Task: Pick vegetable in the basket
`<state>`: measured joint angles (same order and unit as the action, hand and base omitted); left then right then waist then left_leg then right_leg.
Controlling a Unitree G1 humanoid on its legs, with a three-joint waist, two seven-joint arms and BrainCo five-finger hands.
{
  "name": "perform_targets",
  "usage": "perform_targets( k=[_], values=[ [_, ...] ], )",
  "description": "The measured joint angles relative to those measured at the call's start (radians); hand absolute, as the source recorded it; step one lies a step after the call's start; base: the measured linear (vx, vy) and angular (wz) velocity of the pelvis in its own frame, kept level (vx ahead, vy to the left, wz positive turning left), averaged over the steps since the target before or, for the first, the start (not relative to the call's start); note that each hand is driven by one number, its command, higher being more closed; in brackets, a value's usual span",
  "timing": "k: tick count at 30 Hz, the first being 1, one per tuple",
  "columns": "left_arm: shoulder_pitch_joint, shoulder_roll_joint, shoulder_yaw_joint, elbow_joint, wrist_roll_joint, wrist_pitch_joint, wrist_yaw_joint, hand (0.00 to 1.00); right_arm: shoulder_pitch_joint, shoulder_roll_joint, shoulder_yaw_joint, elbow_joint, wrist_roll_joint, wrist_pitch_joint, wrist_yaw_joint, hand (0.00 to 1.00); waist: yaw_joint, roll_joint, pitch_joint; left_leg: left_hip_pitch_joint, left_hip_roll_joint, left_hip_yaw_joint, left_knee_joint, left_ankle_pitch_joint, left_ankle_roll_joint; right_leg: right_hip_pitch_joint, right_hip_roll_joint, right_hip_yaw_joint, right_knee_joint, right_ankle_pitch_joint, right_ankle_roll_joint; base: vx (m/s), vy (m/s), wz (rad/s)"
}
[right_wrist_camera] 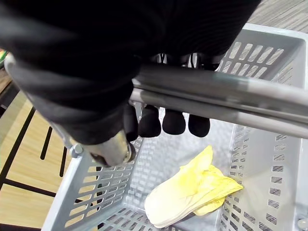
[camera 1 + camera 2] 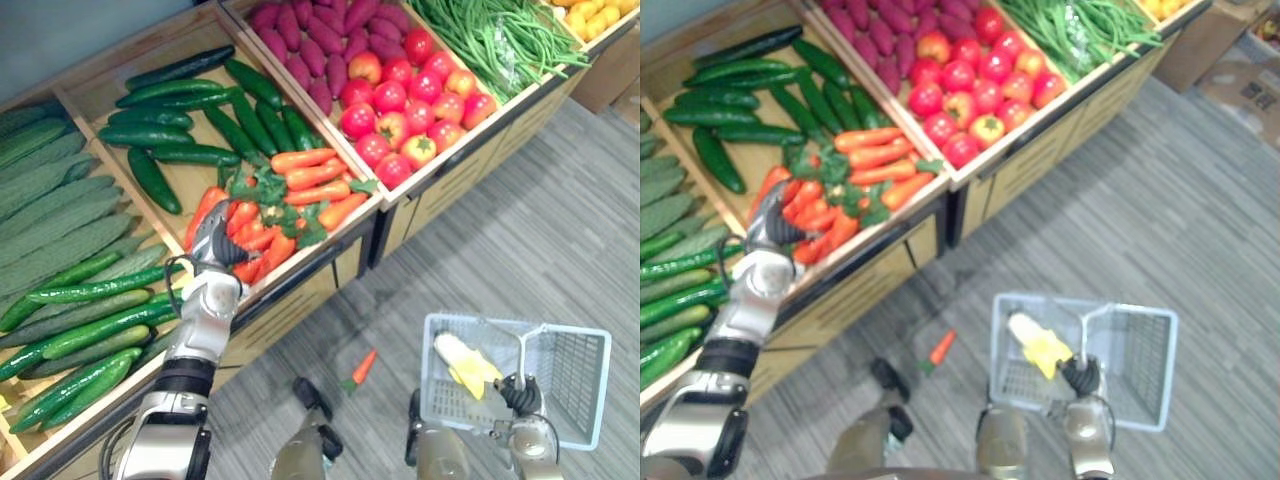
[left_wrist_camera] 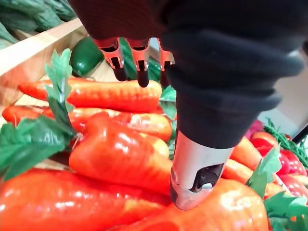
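Orange carrots [image 2: 305, 180] with green tops lie heaped in a wooden crate. My left hand [image 2: 213, 247] hovers over the near end of the heap. In the left wrist view its fingers [image 3: 139, 67] reach out above a carrot [image 3: 96, 94] and its thumb [image 3: 195, 173] rests on another; it holds nothing. My right hand [image 2: 520, 395] is shut on the handle [image 1: 216, 94] of a grey plastic basket [image 2: 590, 400] low at my right. A pale yellow cabbage [image 1: 187, 192] lies inside the basket.
One carrot [image 2: 362, 368] lies on the grey floor before the stand. Dark cucumbers [image 2: 170, 130] share the carrot crate. Ridged gourds [image 2: 50, 210] fill the left crate; tomatoes [image 2: 410, 100], purple sweet potatoes [image 2: 320, 40] and green beans [image 2: 500, 40] lie to the right.
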<state>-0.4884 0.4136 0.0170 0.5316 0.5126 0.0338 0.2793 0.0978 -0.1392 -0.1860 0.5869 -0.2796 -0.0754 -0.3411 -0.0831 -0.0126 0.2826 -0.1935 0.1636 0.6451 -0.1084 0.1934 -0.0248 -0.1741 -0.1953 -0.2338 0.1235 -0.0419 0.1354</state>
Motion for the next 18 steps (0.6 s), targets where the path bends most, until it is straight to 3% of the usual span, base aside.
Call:
perform_targets(
  k=[5,11,16,17,18],
  values=[
    [-0.030,-0.018,0.011,0.023,0.003,0.013,0.036,0.00,-0.003,0.000,0.004,-0.003,0.000,-0.004,0.000,1.00,-0.008,-0.002,-0.003,-0.023,0.003,0.008,0.000,0.001,0.001,-0.030,0.004,0.011,0.002,0.000,0.000,-0.01,-0.078,-0.06],
    [-0.106,-0.014,0.069,0.108,0.031,0.069,0.094,0.00,-0.006,0.000,0.022,-0.012,0.000,-0.018,0.000,1.00,-0.025,-0.006,-0.004,-0.037,0.007,0.032,0.000,0.002,0.002,-0.060,0.008,0.033,0.001,0.003,-0.001,0.01,-0.079,-0.11],
    [-0.138,-0.007,0.070,0.136,0.058,0.089,0.103,0.00,-0.008,0.000,0.042,-0.030,-0.005,-0.019,0.001,1.00,-0.030,-0.015,-0.006,-0.065,0.021,0.050,0.000,0.006,0.003,-0.101,0.023,0.052,0.000,0.011,-0.011,0.01,-0.086,-0.12],
    [-0.145,-0.006,0.070,0.142,0.058,0.091,0.107,1.00,-0.008,0.000,0.044,-0.030,-0.005,-0.020,0.001,1.00,-0.036,-0.017,-0.007,-0.064,0.023,0.052,0.004,0.007,0.001,-0.101,0.024,0.054,0.000,0.011,-0.011,0.04,-0.108,-0.09],
    [-0.149,-0.006,0.070,0.142,0.058,0.094,0.108,1.00,-0.009,0.000,0.045,-0.031,-0.005,-0.022,0.001,1.00,-0.040,-0.017,-0.008,-0.064,0.024,0.052,0.006,0.007,0.001,-0.101,0.025,0.054,0.000,0.012,-0.012,0.04,-0.108,-0.03]
  ],
)
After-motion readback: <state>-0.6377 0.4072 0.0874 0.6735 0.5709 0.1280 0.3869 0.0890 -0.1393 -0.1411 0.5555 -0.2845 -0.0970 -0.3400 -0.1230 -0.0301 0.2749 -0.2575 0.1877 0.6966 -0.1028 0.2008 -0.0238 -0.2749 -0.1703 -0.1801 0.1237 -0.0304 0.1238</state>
